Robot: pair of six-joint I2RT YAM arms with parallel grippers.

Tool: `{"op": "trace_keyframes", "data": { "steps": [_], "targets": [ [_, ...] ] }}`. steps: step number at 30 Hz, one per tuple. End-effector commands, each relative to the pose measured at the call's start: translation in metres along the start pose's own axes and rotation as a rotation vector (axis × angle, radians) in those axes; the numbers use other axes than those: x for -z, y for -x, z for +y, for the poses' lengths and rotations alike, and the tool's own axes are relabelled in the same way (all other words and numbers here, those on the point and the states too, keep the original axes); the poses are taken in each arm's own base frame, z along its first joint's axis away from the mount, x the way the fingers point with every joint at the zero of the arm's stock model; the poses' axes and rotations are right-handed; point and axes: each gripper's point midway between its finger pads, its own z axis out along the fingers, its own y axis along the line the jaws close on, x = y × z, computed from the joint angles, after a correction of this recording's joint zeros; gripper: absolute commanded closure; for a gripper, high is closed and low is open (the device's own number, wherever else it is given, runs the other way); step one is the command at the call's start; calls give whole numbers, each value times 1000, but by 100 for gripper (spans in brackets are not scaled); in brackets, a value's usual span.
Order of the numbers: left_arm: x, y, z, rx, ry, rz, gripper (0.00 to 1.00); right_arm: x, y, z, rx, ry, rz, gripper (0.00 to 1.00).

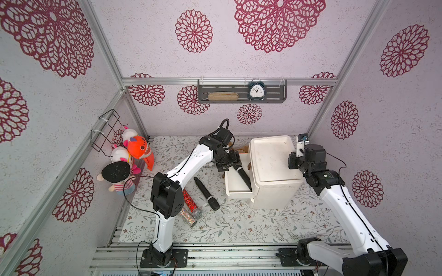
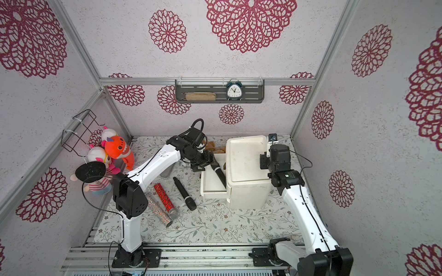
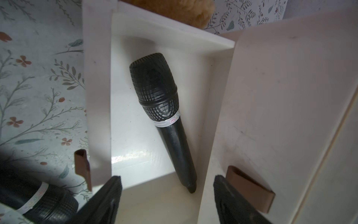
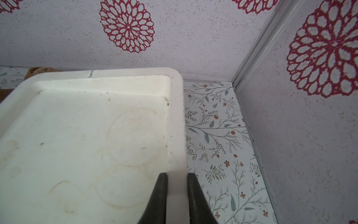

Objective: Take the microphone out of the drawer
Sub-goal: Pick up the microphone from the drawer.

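Observation:
A black microphone (image 3: 164, 116) lies slanted in the open white drawer (image 3: 155, 25) and shows in both top views (image 1: 244, 178) (image 2: 220, 175). My left gripper (image 3: 167, 176) hovers over the drawer, open. Its fingers stand wide on either side of the microphone's handle end and touch nothing. In a top view the left gripper (image 1: 229, 166) sits above the drawer's back part. My right gripper (image 4: 177, 174) is shut on the raised top rim of the white cabinet (image 4: 175, 116) at its right edge.
On the mat left of the drawer lie another black microphone (image 1: 206, 193), a red glitter one (image 1: 190, 200) and a silver glitter one (image 1: 187, 218). Plush toys (image 1: 134, 153) hang at the left wall. A brown plush (image 1: 242, 149) sits behind the drawer.

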Motion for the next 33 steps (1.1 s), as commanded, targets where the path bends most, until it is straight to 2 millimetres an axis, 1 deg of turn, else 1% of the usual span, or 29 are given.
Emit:
{"op": "trace_keyframes", "data": {
  "steps": [1, 2, 8, 15, 23, 25, 29, 33],
  "targets": [
    [-6, 4, -11, 51, -56, -12, 26, 9, 28, 2, 6, -6, -122, 100],
    [-8, 5, -11, 64, -62, -15, 29, 8, 27, 2, 9, -6, -121, 100],
    [-21, 7, -14, 104, -88, -12, 32, 9, 27, 1, 15, -11, -121, 100],
    [-38, 6, -13, 117, -74, -3, 32, 10, 29, 1, 20, -10, -127, 100],
    [-56, 5, -6, 148, -60, 8, 33, 9, 27, 3, 17, 1, -125, 100],
    [-60, 5, -6, 151, -59, 10, 35, 10, 26, 3, 18, 0, -126, 100],
    [-68, 4, -5, 155, -51, 12, 35, 11, 26, 2, 19, -5, -125, 100],
    [-75, 4, -5, 152, -40, 19, 38, 11, 25, 1, 19, -6, -123, 100]
  ]
}}
